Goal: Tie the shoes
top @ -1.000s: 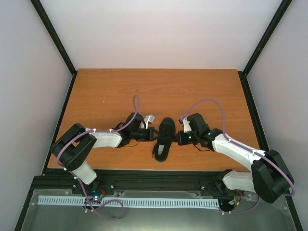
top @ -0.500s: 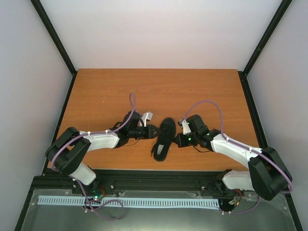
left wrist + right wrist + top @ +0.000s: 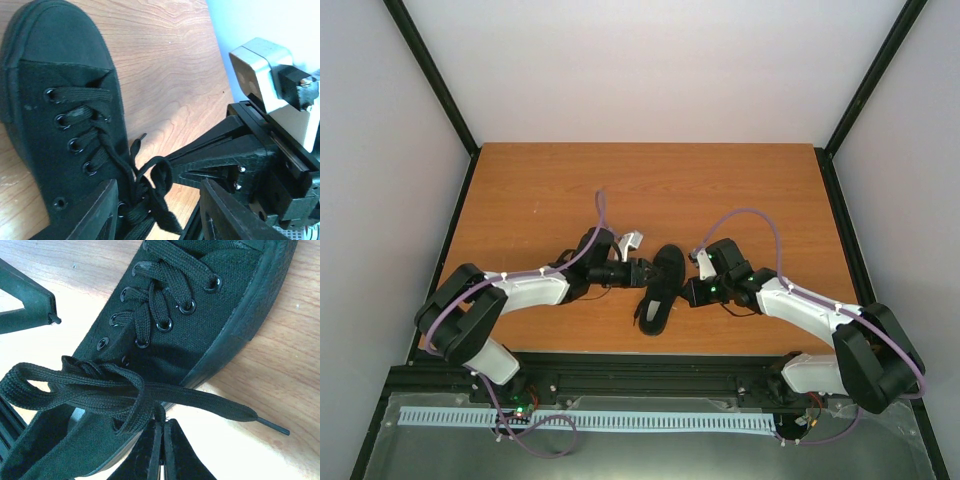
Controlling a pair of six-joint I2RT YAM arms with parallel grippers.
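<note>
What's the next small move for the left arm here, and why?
Probably close the left end effector on the lace loop lying between its open fingers. The right end effector looks pinched shut on another lace strand, so both could then pull the bow on the shoe tight.

A small all-black low-top shoe (image 3: 660, 288) lies sole-down near the table's (image 3: 650, 190) front edge, about midway along it, toe angled toward the far side and heel toward the front. Its thin black laces (image 3: 100, 385) cross through the eyelets and bunch in loose loops over the tongue. One lace end (image 3: 250, 416) trails out over the tabletop.
</note>
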